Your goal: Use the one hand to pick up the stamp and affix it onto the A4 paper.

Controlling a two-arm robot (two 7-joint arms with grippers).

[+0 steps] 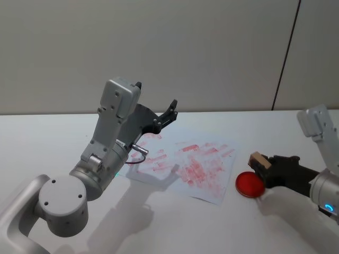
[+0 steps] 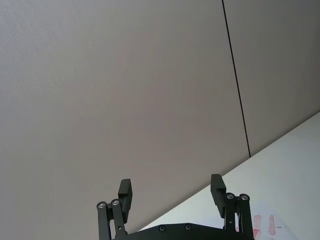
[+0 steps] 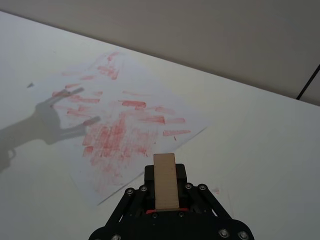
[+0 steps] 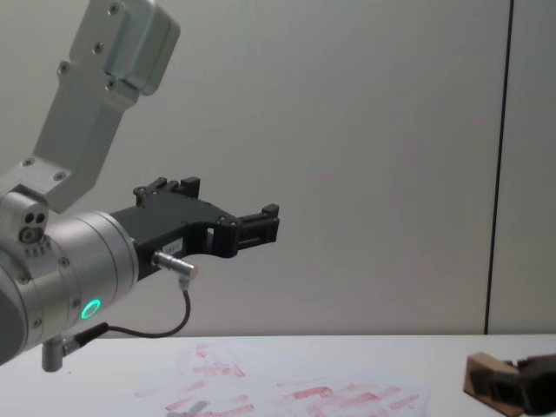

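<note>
My right gripper (image 1: 260, 164) is shut on the stamp (image 1: 258, 157), a small light-brown wooden block, and holds it just above the far right rim of a round red ink pad (image 1: 250, 184). In the right wrist view the stamp (image 3: 165, 186) stands between the black fingers (image 3: 181, 175). The A4 paper (image 3: 120, 130) lies ahead of it, covered in red rectangular imprints. The A4 paper (image 1: 185, 164) lies mid-table, left of the stamp. In the chest view the stamp (image 4: 483, 375) shows low at the right. My left gripper (image 1: 157, 98) is raised above the paper's far left corner, open and empty.
The left arm's big silver joints (image 1: 63, 206) fill the near left of the table, with a looped black cable (image 4: 165, 330) under the wrist. A grey wall with a dark vertical seam (image 1: 286, 53) stands behind the white table (image 1: 175, 227).
</note>
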